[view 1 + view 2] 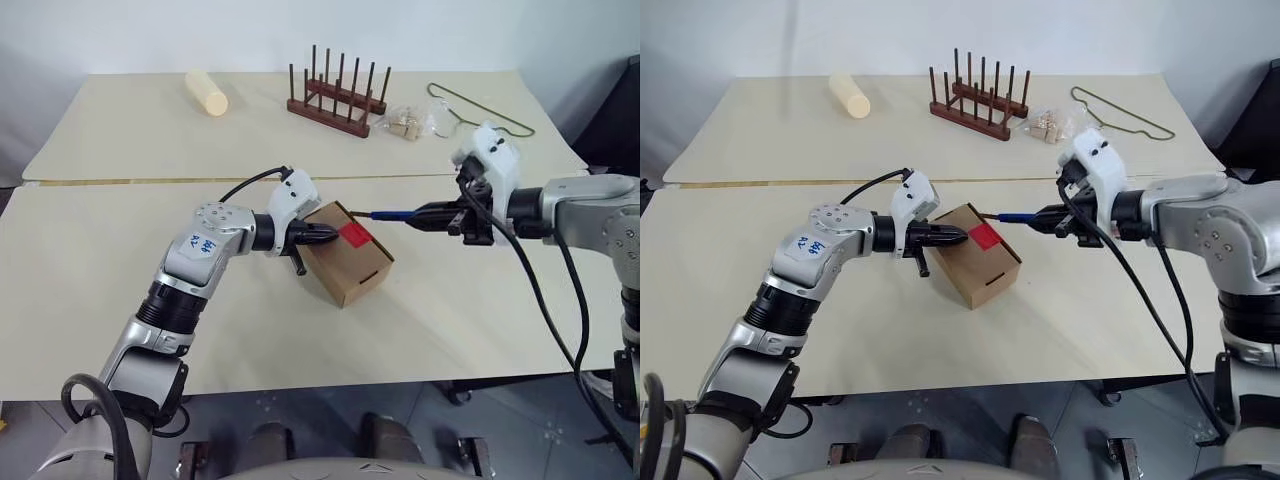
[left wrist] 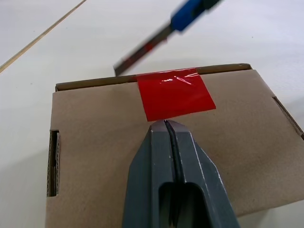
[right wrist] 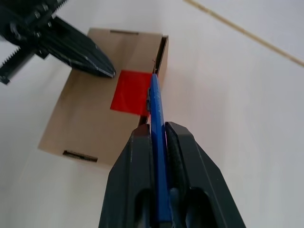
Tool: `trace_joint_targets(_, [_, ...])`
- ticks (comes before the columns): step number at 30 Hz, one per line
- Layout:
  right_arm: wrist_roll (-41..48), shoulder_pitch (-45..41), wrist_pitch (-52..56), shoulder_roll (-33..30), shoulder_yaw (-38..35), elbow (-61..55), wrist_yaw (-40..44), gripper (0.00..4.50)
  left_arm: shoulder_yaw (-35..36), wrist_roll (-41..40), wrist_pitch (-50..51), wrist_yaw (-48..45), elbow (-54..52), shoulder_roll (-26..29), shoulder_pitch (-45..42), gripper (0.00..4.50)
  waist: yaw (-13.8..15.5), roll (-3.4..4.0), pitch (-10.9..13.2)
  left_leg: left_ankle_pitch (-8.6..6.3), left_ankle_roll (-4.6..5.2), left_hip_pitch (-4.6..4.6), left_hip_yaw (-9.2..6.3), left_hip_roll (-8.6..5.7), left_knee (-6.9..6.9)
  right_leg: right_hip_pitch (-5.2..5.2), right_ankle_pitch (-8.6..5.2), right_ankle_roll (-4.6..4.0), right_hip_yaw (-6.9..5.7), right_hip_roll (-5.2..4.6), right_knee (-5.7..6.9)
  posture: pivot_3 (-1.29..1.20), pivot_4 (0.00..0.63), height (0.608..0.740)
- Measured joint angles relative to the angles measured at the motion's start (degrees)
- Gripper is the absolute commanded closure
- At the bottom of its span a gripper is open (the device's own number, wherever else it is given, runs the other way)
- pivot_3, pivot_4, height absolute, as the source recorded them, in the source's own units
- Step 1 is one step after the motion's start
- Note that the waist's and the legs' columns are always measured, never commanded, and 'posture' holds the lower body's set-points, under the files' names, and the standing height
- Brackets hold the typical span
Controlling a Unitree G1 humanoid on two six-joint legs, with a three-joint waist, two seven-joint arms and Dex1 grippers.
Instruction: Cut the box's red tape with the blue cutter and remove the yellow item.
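On the desk (image 1: 120, 300), dead centre, sits the box (image 1: 345, 265), lid down, red tape (image 2: 175, 95) across its edge. Left hand (image 2: 166, 124) presses on the lid with fingers together, pinning it. Right hand (image 3: 157, 130) is clamped on the blue cutter (image 3: 156, 123), blade tip just at the tape's seam. Light cardboard, likely to skid or dent — bracing matters. Thin tape should slice easily; the slim cutter wants a firm mid-shaft grip.

Bright even light, soft shadows; blue cutter (image 2: 190, 14) blurred.
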Motion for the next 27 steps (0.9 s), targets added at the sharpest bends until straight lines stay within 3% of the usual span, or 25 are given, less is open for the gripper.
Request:
trace_joint_targets(13, [-3.37, 1.92, -2.18, -0.64, 1.89, -0.99, 3.35, 4.39, 0.23, 0.16, 1.6, 0.59, -2.2, 0.68, 0.8, 4.5, 0.04, 0.0, 0.0, 0.0, 0.0, 0.02, 0.0, 0.0, 0.0, 0.01, 0.0, 0.0, 0.0, 0.0, 0.01, 0.0, 0.15, 0.74])
trace_joint_targets(27, [-2.65, -5.75, 12.75, -0.71, 4.44, 0.3, 3.78, 4.39, -0.46, 0.9, 2.25, 2.07, -2.7, -0.07, 0.64, 4.5, 0.21, 0.0, 0.0, 0.0, 0.0, 0.06, -0.01, 0.0, 0.01, 0.09, 0.0, 0.0, 0.0, -0.01, 0.01, 0.0, 0.15, 0.74])
